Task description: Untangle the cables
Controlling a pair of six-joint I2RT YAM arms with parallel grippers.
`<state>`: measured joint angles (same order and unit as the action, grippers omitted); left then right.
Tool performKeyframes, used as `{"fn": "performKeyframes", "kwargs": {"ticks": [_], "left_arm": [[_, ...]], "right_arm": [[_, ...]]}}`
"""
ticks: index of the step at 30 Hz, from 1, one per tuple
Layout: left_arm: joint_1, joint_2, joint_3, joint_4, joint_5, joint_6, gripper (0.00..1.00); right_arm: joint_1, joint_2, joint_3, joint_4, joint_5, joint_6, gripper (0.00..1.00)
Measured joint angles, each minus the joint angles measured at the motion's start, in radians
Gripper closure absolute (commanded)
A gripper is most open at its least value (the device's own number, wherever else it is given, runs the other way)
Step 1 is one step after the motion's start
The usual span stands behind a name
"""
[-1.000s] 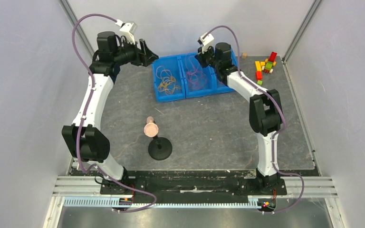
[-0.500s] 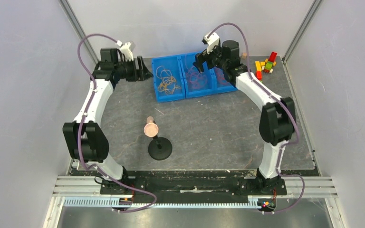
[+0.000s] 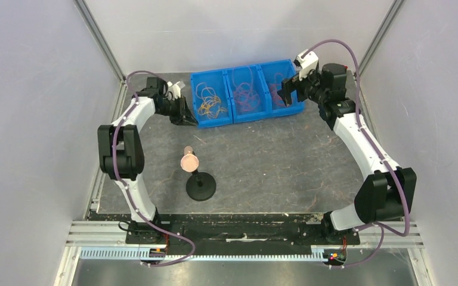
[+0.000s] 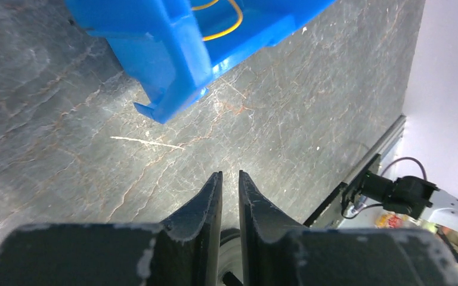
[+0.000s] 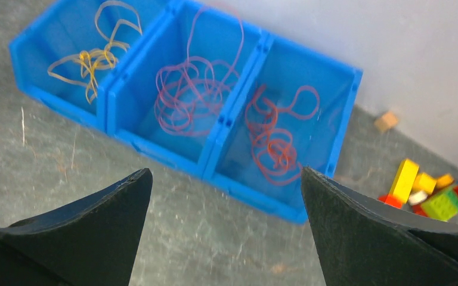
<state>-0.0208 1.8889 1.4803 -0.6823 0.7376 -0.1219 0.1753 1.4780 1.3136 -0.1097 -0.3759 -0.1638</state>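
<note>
The right arm has swung outward from the three joined blue plastic bins (image 3: 247,95); the left has come down by the left bin's near corner. The left tool (image 4: 226,186) hangs nearly closed and empty over the grey counter (image 3: 262,161); the right tool (image 5: 223,196) gapes empty. Orange-yellow cables (image 5: 92,56), pink-purple cables (image 5: 185,95) and red cables (image 5: 274,140) lie sorted, one colour per bin; untangling looks finished.

This is a robotics lab w/ a closed test cell. Plain grey panels (image 3: 30,107) in aluminium frame posts (image 3: 98,36) stand around a dark slate-look table (image 3: 262,161). Two arms are bolted on a slotted metal rail (image 3: 238,235) at the near edge. Blue sorting bins (image 3: 247,113), toy blocks (image 5: 429,193) and a small black stand (image 3: 201,186) are props, not home or shop items.
</note>
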Motion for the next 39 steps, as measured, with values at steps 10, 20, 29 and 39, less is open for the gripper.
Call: {"fn": "performKeyframes", "kwargs": {"ticks": [10, 20, 29, 39], "left_arm": [[-0.029, 0.181, 0.049, 0.108, 0.026, -0.126, 0.76], [-0.033, 0.395, 0.410, 0.190, -0.023, -0.180, 0.54], [-0.007, 0.074, 0.365, -0.005, -0.112, 0.032, 0.20], [0.080, -0.385, 0.145, -0.199, -0.338, 0.228, 0.16]], "right_arm": [[-0.044, -0.022, -0.081, -0.047, -0.003, 0.014, 0.02], [-0.071, -0.022, -0.081, -0.045, -0.011, 0.055, 0.02], [-0.166, -0.143, -0.160, -0.055, -0.017, 0.095, 0.02], [-0.258, -0.410, -0.483, -0.133, 0.059, 0.141, 0.02]]}}
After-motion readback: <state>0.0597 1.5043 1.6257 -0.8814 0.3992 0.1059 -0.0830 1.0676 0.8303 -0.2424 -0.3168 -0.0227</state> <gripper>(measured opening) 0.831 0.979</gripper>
